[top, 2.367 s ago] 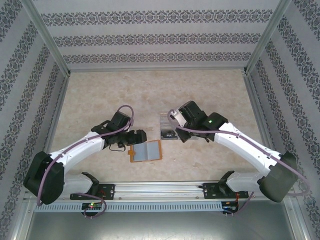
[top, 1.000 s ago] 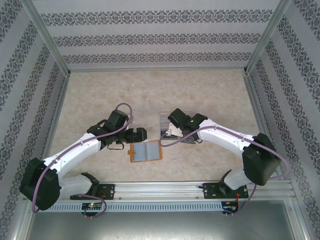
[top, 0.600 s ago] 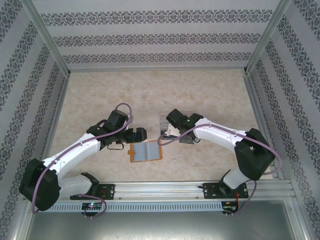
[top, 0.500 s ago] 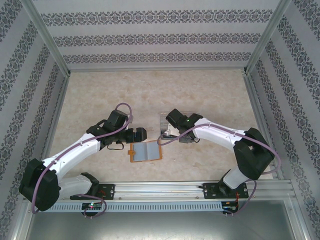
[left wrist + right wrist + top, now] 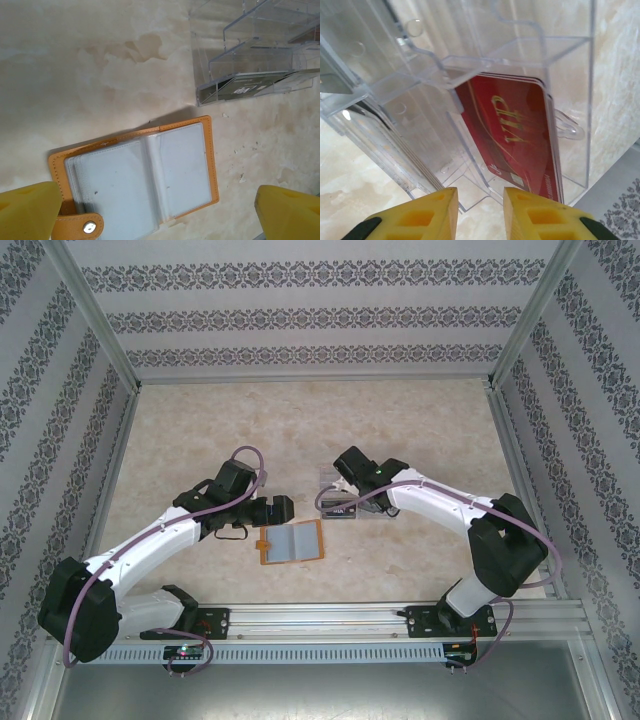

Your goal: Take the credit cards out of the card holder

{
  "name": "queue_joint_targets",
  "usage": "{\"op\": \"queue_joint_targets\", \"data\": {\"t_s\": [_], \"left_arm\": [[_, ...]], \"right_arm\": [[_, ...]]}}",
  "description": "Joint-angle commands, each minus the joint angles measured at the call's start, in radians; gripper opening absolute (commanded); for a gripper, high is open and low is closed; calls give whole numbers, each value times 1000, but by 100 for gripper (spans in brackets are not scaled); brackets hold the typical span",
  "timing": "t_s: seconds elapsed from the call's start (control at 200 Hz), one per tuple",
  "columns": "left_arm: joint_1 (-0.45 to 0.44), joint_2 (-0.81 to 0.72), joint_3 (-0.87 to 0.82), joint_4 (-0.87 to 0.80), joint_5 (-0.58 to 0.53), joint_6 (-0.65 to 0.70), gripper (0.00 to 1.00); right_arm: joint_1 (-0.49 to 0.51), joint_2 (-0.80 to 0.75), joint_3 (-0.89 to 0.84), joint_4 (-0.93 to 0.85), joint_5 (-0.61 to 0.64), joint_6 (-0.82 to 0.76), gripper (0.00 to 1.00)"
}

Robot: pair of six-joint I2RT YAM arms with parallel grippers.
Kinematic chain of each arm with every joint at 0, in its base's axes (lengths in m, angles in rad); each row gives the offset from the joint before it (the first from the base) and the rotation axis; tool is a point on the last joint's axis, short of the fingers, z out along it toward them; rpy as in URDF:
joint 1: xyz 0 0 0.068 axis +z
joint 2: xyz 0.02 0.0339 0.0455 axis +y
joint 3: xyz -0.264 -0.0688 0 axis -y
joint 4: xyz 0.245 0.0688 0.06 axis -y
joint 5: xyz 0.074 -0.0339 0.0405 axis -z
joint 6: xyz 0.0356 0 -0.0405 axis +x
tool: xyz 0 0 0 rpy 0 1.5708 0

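Lying open under the wide-spread left gripper [image 5: 157,202], the card holder [image 5: 140,175] seems empty; the right gripper [image 5: 480,205], narrowly parted, holds nothing.

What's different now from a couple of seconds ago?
The right arm's elbow swung in toward the middle. The right hand, at the clear tray, now has its fingers slightly apart with nothing between them. A red card stands in the tray. The left hand stayed wide open above the open card holder, which has not moved.
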Motion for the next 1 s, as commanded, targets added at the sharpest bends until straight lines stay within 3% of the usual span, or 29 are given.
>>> {"op": "queue_joint_targets", "data": {"t_s": [0.0, 0.245, 0.405, 0.575, 0.704, 0.994], "left_arm": [[7, -1, -4, -11, 23, 25, 100], [8, 35, 6, -24, 38, 0, 98], [8, 62, 5, -23, 51, -39, 87], [9, 58, 0, -57, 3, -109, 79], [8, 58, -9, -69, -39, -156, 74], [7, 76, -35, -60, -90, -260, 69]], "right_arm": [[15, -22, 30, -53, 45, 146, 30], [165, -129, 56, -81, -38, 444, 24], [219, -141, 70, -41, -190, 703, 6], [228, -129, 43, 56, -350, 941, 7], [230, -112, -4, 153, -443, 1014, 0], [230, -87, -150, 300, -531, 1023, 0]]}}
